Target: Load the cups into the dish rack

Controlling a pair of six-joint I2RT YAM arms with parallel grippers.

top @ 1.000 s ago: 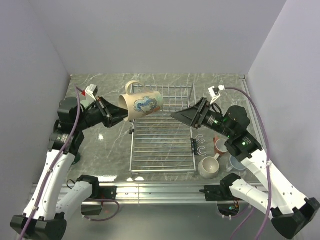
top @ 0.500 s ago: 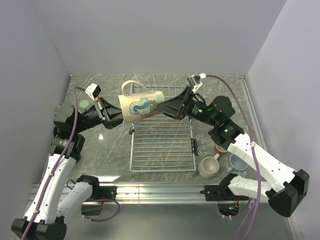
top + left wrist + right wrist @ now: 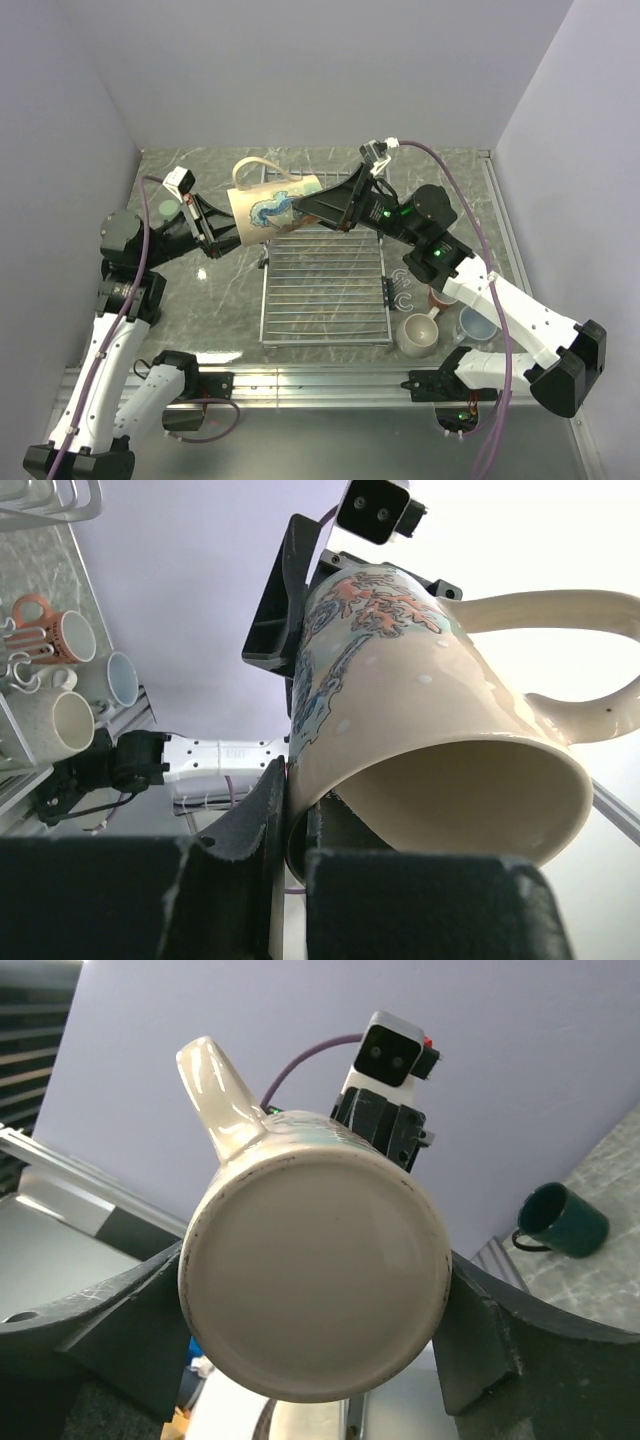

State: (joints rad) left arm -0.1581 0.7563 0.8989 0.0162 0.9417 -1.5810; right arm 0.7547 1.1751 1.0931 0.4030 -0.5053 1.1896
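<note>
A tan mug (image 3: 270, 210) with a blue and red pattern hangs on its side in the air over the back left of the silver wire dish rack (image 3: 325, 290). My left gripper (image 3: 232, 232) is shut on its rim, one finger inside and one outside (image 3: 262, 810). My right gripper (image 3: 308, 208) is closed on the mug's base (image 3: 315, 1270), its jaws against its sides. A cream mug (image 3: 415, 335), a salmon mug (image 3: 440, 293) and a pale blue mug (image 3: 475, 325) stand right of the rack. A dark teal mug (image 3: 562, 1218) lies on the table.
The rack's upright slotted section (image 3: 350, 195) stands at its far end, below the held mug. Small white hooks (image 3: 403, 290) lie between the rack and the mugs on the right. Grey walls close in the marble table (image 3: 210, 290) on three sides.
My right arm swung left and up until its jaws came around the mug's base. My left arm drew the mug slightly left and tilted it more.
</note>
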